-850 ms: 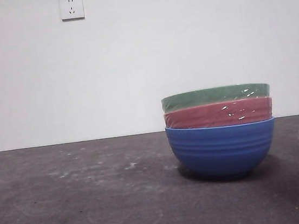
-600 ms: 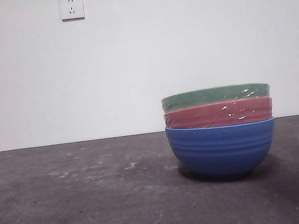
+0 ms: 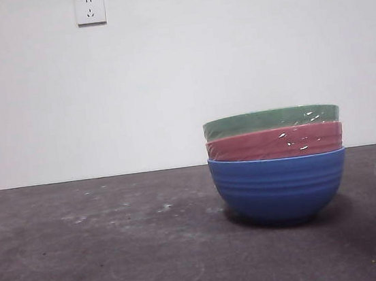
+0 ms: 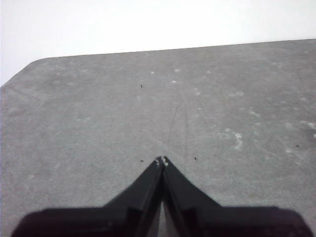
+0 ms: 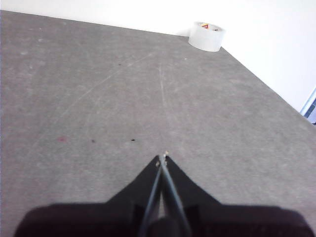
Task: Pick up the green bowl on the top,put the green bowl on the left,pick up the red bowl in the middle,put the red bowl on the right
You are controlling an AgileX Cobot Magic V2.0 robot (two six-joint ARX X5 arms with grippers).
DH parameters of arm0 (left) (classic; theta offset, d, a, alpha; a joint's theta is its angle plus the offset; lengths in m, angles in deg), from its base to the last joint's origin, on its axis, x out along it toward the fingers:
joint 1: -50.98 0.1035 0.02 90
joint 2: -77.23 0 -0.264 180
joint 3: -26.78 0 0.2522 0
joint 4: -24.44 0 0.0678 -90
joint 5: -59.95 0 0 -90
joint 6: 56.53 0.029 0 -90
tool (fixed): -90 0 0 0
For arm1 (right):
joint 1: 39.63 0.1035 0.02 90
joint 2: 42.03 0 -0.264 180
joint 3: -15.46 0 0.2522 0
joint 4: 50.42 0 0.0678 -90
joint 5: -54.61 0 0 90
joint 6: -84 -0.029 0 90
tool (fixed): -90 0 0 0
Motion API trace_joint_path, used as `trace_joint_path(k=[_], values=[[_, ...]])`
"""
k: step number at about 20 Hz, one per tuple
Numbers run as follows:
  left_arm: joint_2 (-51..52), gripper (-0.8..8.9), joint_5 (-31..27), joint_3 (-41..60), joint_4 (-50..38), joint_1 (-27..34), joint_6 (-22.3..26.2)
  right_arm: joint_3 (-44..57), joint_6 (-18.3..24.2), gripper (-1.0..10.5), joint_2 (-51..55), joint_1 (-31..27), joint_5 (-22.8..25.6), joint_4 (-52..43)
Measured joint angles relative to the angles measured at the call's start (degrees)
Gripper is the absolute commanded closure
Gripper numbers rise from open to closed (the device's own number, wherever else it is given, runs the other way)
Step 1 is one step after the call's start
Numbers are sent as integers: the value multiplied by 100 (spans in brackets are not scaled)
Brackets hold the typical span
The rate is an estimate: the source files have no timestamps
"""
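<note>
Three bowls stand nested in one stack right of centre in the front view. The green bowl (image 3: 271, 120) is on top, the red bowl (image 3: 275, 143) sits under it, and a blue ribbed bowl (image 3: 280, 187) carries both. Neither arm appears in the front view. My left gripper (image 4: 161, 160) is shut over bare grey table, with no bowl in its wrist view. My right gripper (image 5: 163, 158) is also shut above bare table, and its wrist view holds no bowl either.
A roll of clear tape (image 5: 207, 36) lies at the table's far edge in the right wrist view. The dark grey table (image 3: 107, 260) stretches wide to the left of the stack. Behind stands a white wall with two sockets (image 3: 89, 8).
</note>
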Motion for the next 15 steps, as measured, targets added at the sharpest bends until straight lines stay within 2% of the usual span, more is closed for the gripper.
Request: trace_joint_path(k=[2, 4, 6, 9, 12, 15], values=[[0, 817, 4, -2, 0, 0, -31, 0, -382, 944, 0, 0, -118, 2], [0, 817, 9, 0, 0, 0, -225, 0, -1058, 944, 0, 0, -249, 4], [0, 818, 26, 0, -50, 0, -579, 0, -1974, 944, 0, 0, -278, 15], [0, 819, 35, 0, -328, 0, -1027, 0, -3086, 945, 0, 0, -111, -103], [0, 820, 116, 0, -597, 0, -1217, 0, -3591, 946, 0, 0, 173, -393], [0, 820, 487, 0, -748, 0, -1410, 0, -3812, 946, 0, 0, 328, -848]])
